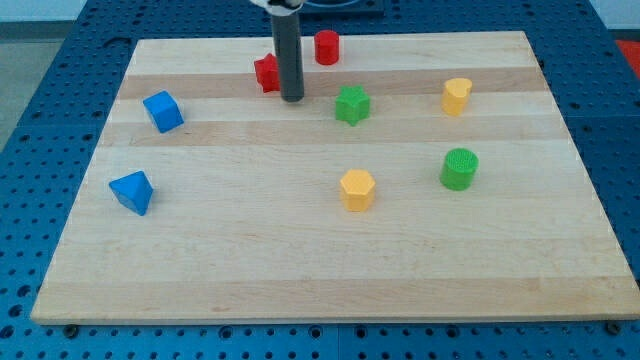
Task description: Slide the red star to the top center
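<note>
The red star [266, 73] lies near the view's top, a little left of centre, partly hidden behind my rod. My tip [292, 98] rests on the board just right of and below the star, touching or almost touching it. A red cylinder [327, 47] stands at the top centre, up and to the right of the star and apart from it.
A green star [352, 104] lies right of my tip. A yellow block [457, 96] is further right, a green cylinder [459, 169] below it. A yellow hexagon [357, 189] sits mid-board. A blue cube [163, 111] and a blue triangular block [132, 191] are at left on the wooden board [200, 280].
</note>
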